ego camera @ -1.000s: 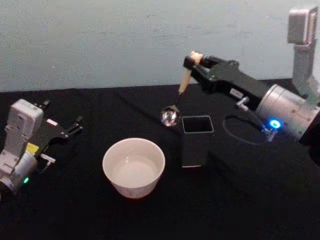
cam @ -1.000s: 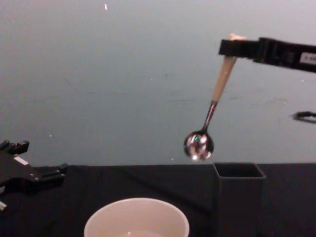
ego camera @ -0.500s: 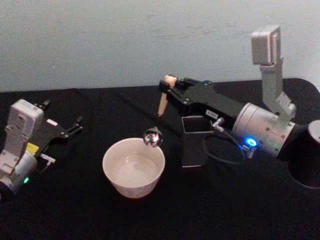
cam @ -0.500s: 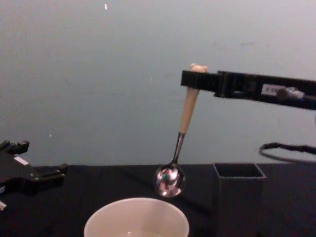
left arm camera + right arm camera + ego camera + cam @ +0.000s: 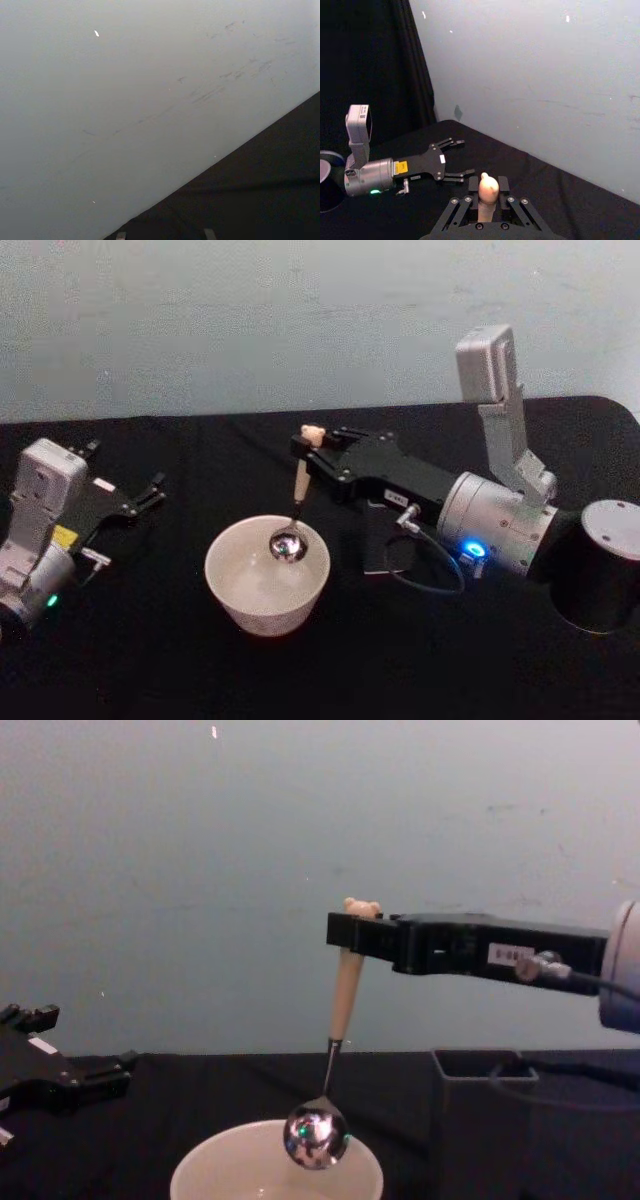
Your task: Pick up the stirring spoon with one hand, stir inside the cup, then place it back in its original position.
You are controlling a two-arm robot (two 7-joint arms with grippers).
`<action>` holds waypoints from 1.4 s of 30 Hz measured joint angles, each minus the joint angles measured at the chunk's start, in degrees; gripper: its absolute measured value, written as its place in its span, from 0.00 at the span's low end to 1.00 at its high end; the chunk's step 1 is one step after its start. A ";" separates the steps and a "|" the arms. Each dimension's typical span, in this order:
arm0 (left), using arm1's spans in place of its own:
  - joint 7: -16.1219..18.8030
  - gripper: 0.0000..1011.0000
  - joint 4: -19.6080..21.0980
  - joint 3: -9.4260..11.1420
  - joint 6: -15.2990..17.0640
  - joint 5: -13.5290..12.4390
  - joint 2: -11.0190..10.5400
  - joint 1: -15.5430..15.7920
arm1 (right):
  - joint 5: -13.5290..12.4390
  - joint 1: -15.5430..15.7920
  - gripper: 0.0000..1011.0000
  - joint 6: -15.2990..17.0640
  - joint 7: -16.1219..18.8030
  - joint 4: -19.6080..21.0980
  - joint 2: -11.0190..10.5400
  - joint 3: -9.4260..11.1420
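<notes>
Left gripper [image 5: 128,468] hangs above the black table [image 5: 150,660] at the far left, well apart from the cup, with its fingers spread wide and nothing between them. Cup [image 5: 265,612], cream-white and round, stands at centre front of the table. Stirring spoon [image 5: 346,998] hangs nearly upright over the cup, slightly tilted, with its shiny bowl inside the cup's opening at about rim level; contact with the cup's inside cannot be determined. Right gripper [image 5: 310,441] reaches in from the right, level above the table, clamped on the beige handle just below the bear head. Dark grey holder [image 5: 480,1120] stands just right of the cup, partly hidden by the right arm.
</notes>
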State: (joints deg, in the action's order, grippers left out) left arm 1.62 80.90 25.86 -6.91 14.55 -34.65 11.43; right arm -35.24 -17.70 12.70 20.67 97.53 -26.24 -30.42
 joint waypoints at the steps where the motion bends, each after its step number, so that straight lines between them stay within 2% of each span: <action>1: 0.00 0.99 0.00 0.00 0.00 0.00 0.00 0.00 | 0.12 -0.02 0.22 -0.02 0.07 -0.10 0.12 -0.06; 11: 0.00 0.99 0.00 0.00 0.00 0.00 0.00 0.00 | 1.83 -0.23 0.22 -0.58 1.15 -1.59 1.09 -0.91; 31: 0.00 0.99 0.00 0.00 0.00 0.00 0.00 0.00 | 7.34 -1.17 0.22 -1.78 4.14 -6.21 2.76 -3.57; 42: 0.00 0.99 0.00 0.00 0.00 0.00 0.00 0.00 | 9.22 -1.35 0.22 -1.76 4.87 -7.74 4.73 -4.66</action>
State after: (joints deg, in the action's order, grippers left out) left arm 1.62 80.90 25.86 -6.91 14.55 -34.65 11.43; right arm -26.02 -19.05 10.94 25.54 89.79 -21.51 -35.08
